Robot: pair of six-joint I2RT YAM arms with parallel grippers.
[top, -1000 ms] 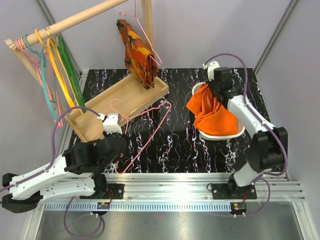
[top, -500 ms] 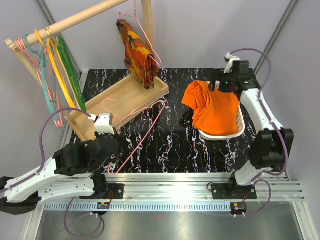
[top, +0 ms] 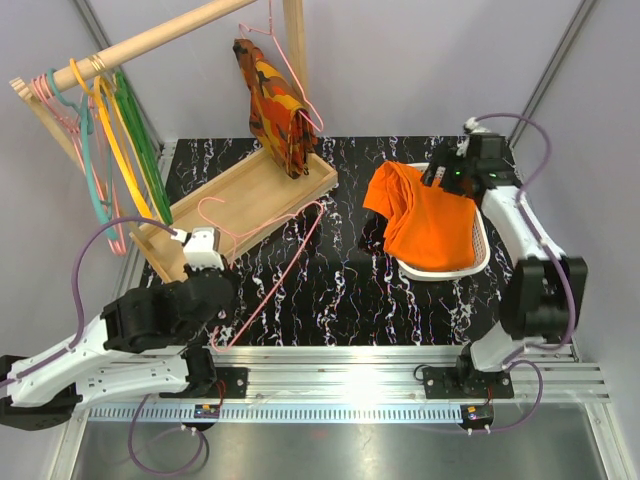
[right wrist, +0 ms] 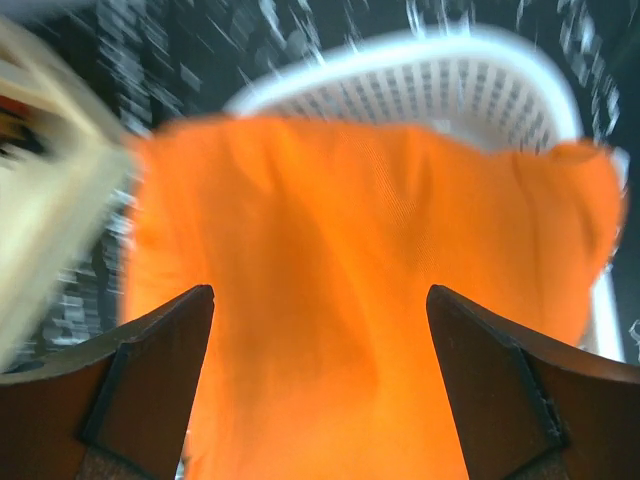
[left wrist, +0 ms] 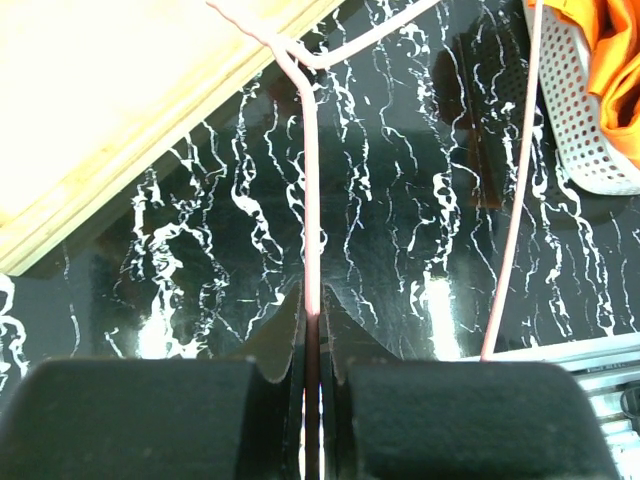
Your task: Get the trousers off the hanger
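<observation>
Pink hanger (left wrist: pixel 309 170) wire pinched in left gripper (left wrist: pixel 312 305), axis running far-right; right gripper (right wrist: pixel 316 300) wide, empty, directly above trousers (top: pixel 432 228).

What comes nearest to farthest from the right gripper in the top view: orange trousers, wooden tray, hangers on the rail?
From the right gripper:
1. Orange trousers, just beneath it, right side.
2. Wooden tray, middle-left of the table.
3. Hangers on the rail, far left.

Bright even light, glare on rail (top: pixel 372 378), right wrist view perhaps motion-blurred
</observation>
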